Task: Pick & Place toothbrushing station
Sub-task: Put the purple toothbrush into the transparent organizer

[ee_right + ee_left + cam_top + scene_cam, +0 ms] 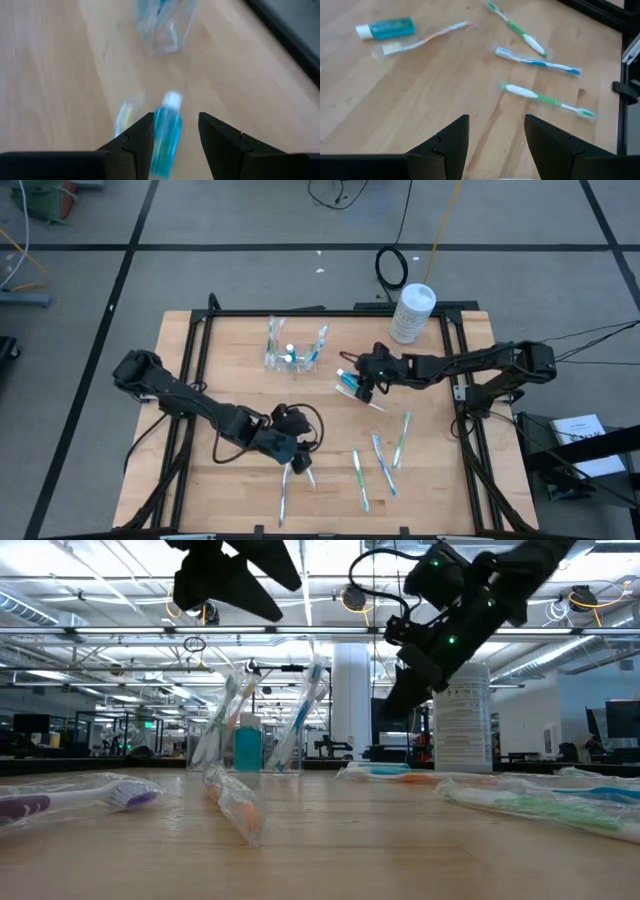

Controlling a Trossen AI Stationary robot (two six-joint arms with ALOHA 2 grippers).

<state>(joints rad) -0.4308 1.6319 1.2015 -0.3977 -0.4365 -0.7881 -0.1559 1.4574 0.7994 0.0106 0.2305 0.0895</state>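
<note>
Wooden table is seen with the clear toothbrush holder standing toward its far edge, nearer the released, empty right tool than the equally released left tool.

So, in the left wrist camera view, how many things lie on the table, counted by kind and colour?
green toothbrushes: 2
blue toothbrush: 1
orange toothbrush: 1
toothpaste tube: 1
Total: 5
</note>
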